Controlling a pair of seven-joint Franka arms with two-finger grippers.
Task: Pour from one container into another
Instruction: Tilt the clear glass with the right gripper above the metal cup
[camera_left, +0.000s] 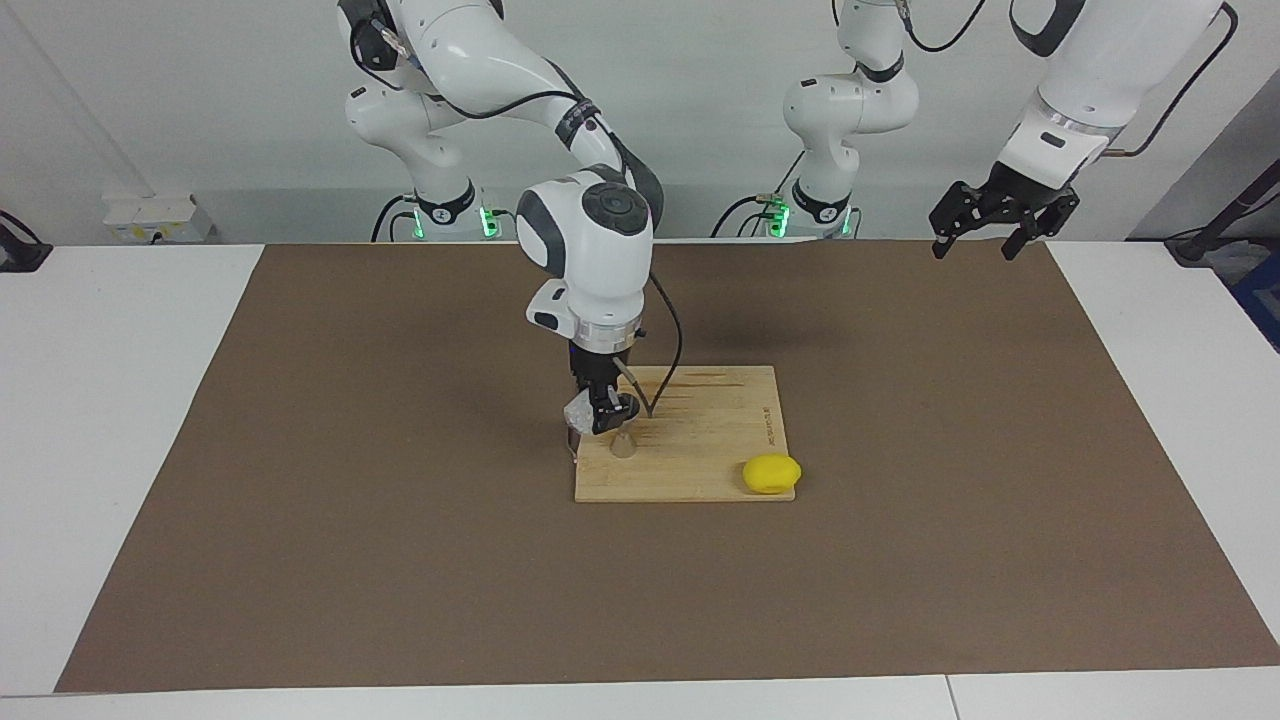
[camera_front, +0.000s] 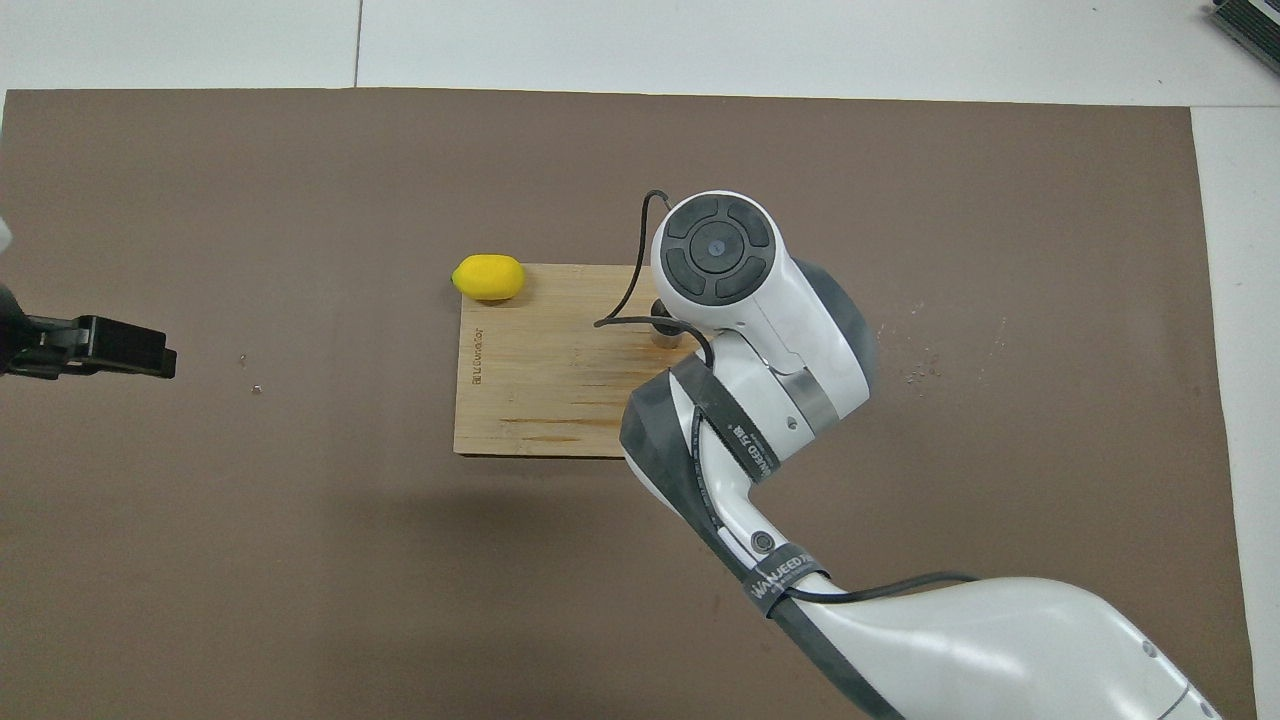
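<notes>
Right claw (camera_left: 601, 418) is down over the wooden board (camera_left: 700, 450), at the board's edge toward the right arm's end of the bench (camera_left: 130, 400), and it's clamped shut on the clear glass cup (camera_left: 579, 411), fingertips pinched on it. Cup is up in the air and tipped, sitting just above and beside the metal jigger (camera_left: 623, 445). Jigger stands upright on the board w/ its mouth right below the claw, close enough that I can't tell if glass and metal touch. From overhead the right arm's big wrist covers nearly all of this, only a sliver of the jigger (camera_front: 664, 335) peeks out next to the white housing, and the cup is hidden there. No stream or liquid that I can make out. Yellow lemon (camera_left: 771, 473) sits at the board's corner farther from the robots, toward the left arm's end, resting on the corner and overhanging the brown mat (camera_left: 400, 550). Board itself lies flat about mid-mat. Left claw (camera_left: 1000, 225) hangs high over the mat's corner at the left arm's end, fingers spread wide, nothing in them; left arm is waiting. Overhead view catches that left claw (camera_front: 130, 347) poking in at the frame's edge, well apart from the board.
</notes>
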